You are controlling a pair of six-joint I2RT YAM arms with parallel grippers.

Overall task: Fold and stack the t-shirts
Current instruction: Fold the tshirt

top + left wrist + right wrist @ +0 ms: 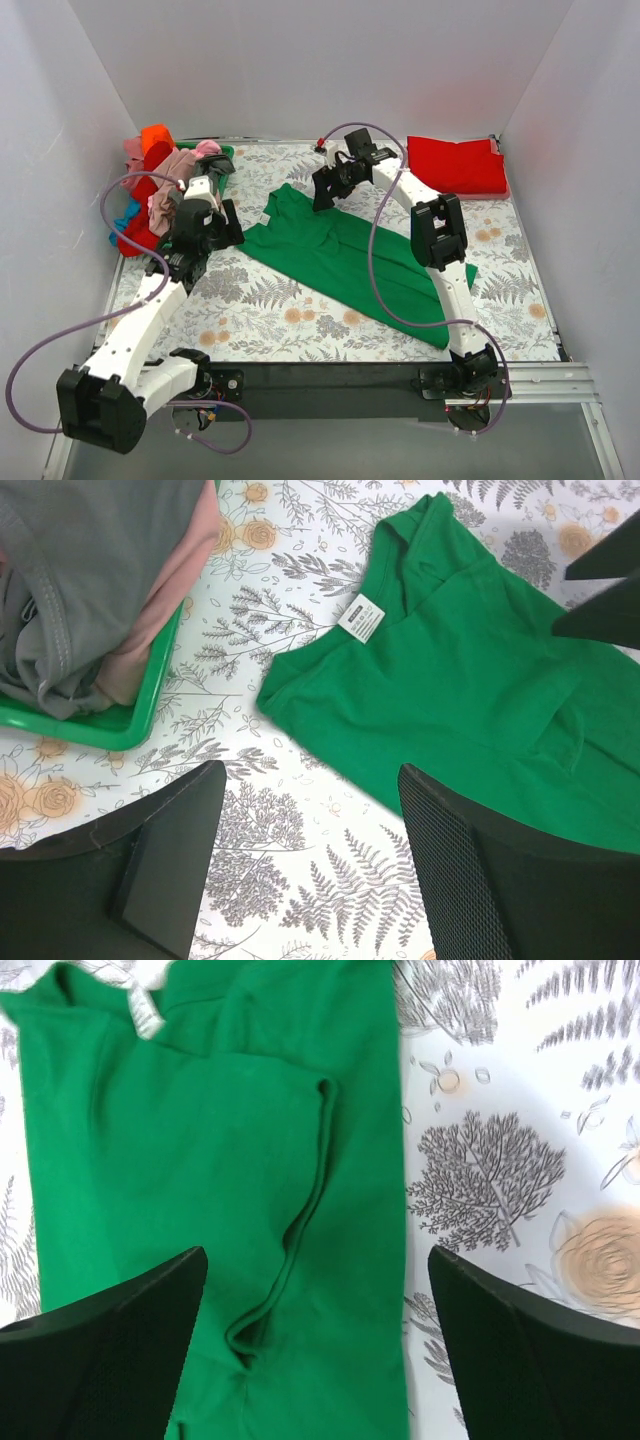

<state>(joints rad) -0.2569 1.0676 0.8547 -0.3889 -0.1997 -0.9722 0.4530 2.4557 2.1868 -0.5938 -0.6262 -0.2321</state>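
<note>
Right, the green one looks about halfway folded. The green t-shirt [340,255] lies flat on the tabletop [280,315], running on a slant from its collar at the far left of centre down to its hem beside the right arm. It reads as a long narrow strip. In the right wrist view a sleeve hem sits turned over the body, so I'd say the sides are folded in and the crosswise folds are not yet made.

The left end effector [310,780] has its fingers spread wide with nothing between them. It hovers near the collar end, with the white neck label [362,618] in plain sight just ahead. The right end effector [318,1260] is also wide open and empty, poised over one long edge where green cloth meets the flowered print. Neither has any hold on the fabric.

Scoreboard, then. One red t-shirt [455,165] lies as a tidy folded rectangle in the far right corner, well apart from the green one, and that looks like the start of the stack. At the far left a heap of shirts [155,185] sits in and over a green basket [90,730], all crumpled, with orange, pink, red, grey and a bit of blue showing.

My call: one done, one partway, several untouched. The green one needs folding short, then carrying onto the red. After that comes the heap, one shirt at a time.
</note>
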